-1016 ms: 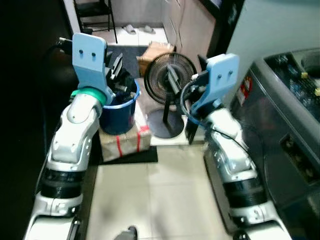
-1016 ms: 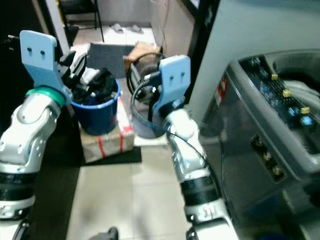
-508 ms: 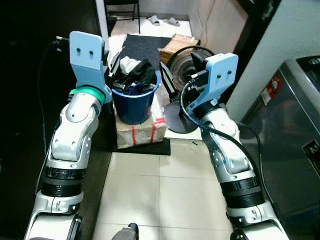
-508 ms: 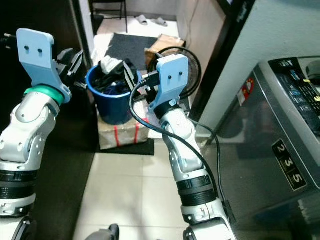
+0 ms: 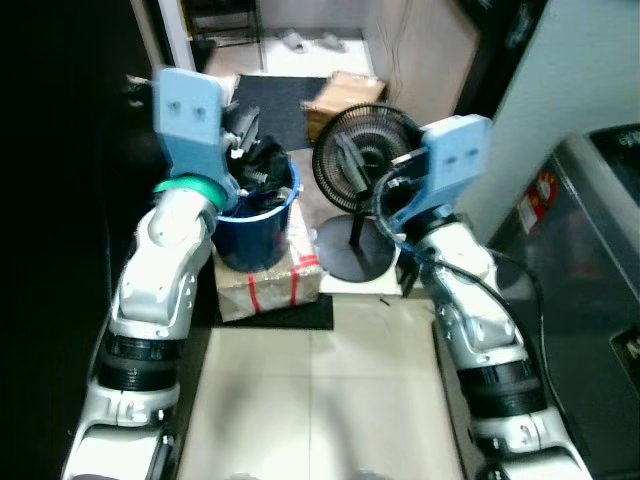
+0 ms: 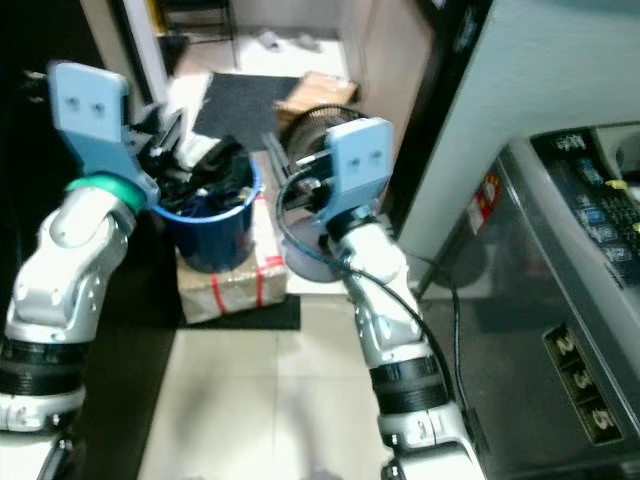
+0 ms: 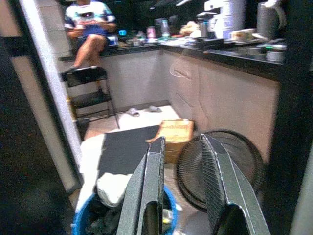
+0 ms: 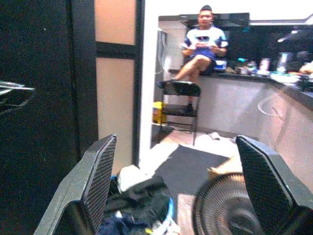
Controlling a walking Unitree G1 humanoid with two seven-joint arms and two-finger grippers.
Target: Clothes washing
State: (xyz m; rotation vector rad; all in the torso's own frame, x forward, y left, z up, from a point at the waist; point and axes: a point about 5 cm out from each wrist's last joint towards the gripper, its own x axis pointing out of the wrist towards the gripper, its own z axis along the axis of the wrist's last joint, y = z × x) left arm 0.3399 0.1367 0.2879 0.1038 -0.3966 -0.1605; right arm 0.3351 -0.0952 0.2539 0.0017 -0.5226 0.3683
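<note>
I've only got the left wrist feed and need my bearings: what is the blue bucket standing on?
Observer: The blue bucket sits on a cardboard box bound with red tape, on a dark mat.
Operator: Where's the washing machine from here?
Observer: The washing machine is at the robot's right, grey, with its control panel facing up.
Operator: And the right gripper, is it ready?
Observer: The right gripper is open, raised in front of the fan, holding nothing.
Operator: Is the fan beside the bucket?
Observer: Yes, it stands on its round base to the bucket's right.
</note>
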